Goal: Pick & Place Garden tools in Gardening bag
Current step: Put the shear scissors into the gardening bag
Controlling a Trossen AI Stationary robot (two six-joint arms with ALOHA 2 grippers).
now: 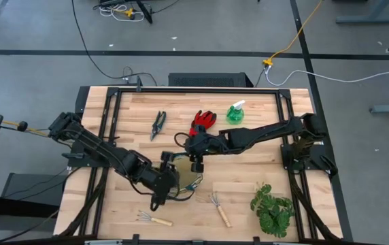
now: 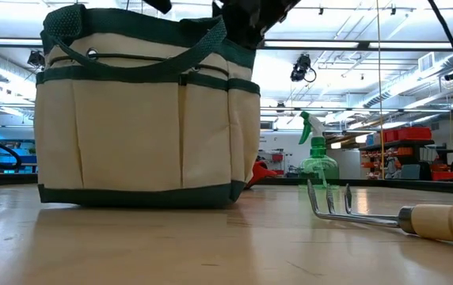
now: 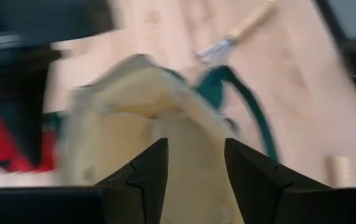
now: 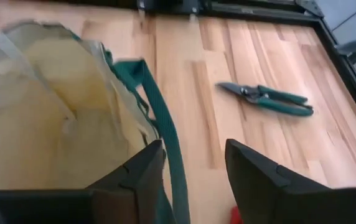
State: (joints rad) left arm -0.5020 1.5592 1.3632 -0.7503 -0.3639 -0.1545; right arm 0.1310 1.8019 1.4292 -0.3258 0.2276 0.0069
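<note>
Both grippers are parked at the cream canvas bag with dark green trim (image 1: 181,175), mid-bench: the left gripper (image 3: 195,163) is seen spread and empty over the bag's mouth, and the right gripper (image 4: 190,163) is spread and empty at its green handle. Looks like the bag is being held open or set up, with nothing visibly packed yet. Next, a tool has to be grabbed and dropped inside. Counted on the wooden bench (image 1: 249,170): one pair of green-handled pruning shears (image 1: 158,124), one red glove (image 1: 203,122), one green spray bottle (image 1: 235,112), two wooden-handled rakes (image 1: 220,209) (image 1: 153,219).
</note>
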